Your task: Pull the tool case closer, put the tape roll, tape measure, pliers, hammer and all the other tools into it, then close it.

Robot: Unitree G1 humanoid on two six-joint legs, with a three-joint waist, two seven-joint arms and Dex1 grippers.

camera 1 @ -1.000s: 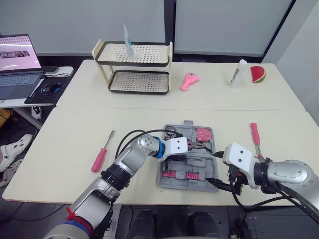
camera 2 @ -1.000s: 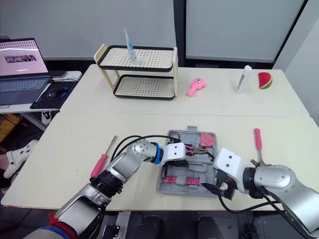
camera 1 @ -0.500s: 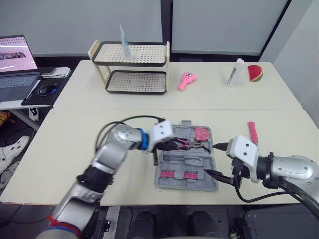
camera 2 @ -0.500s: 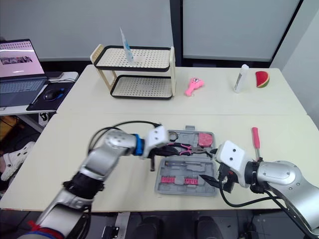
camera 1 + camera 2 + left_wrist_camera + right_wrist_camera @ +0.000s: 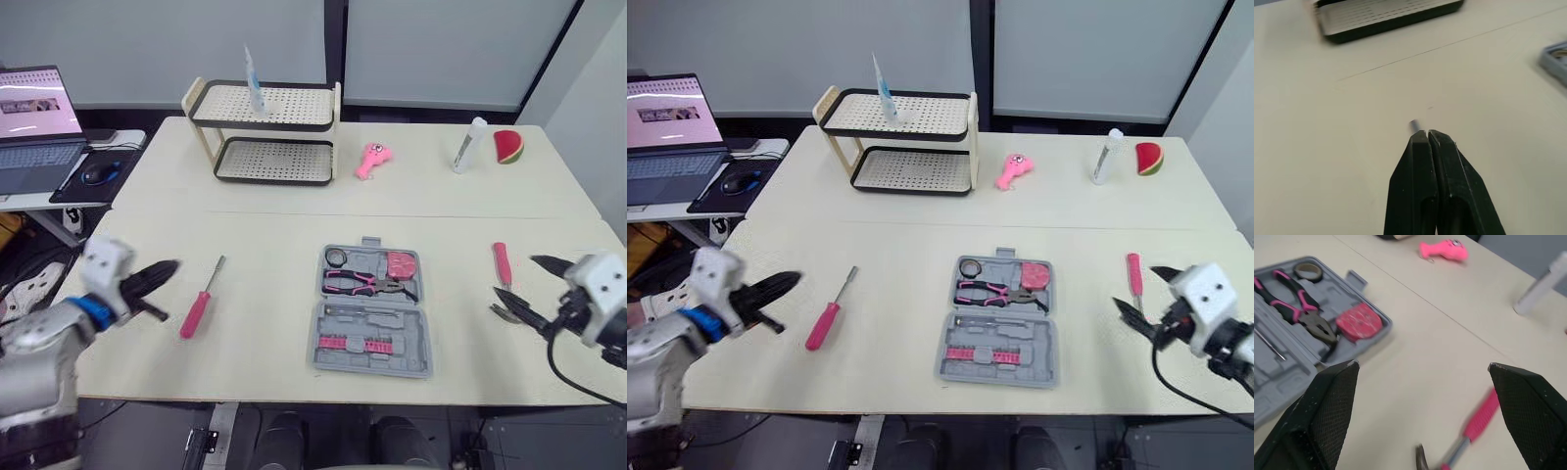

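Case (image 5: 417,339) lies open at mid-bench (image 5: 265,245), part filled; right hand (image 5: 1422,364), spread wide, faces the loose hammer (image 5: 502,262), apparently to grasp it; left hand (image 5: 1427,134), pinched together and empty, points toward the screwdriver (image 5: 196,313).

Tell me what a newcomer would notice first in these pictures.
An open grey tool case sits in the middle of the near table, with pink-handled pliers, a tape roll and a red tape measure in its far half. A pink screwdriver lies to its left and a pink-handled hammer to its right, by the open right gripper. The shut left gripper is left of the screwdriver.
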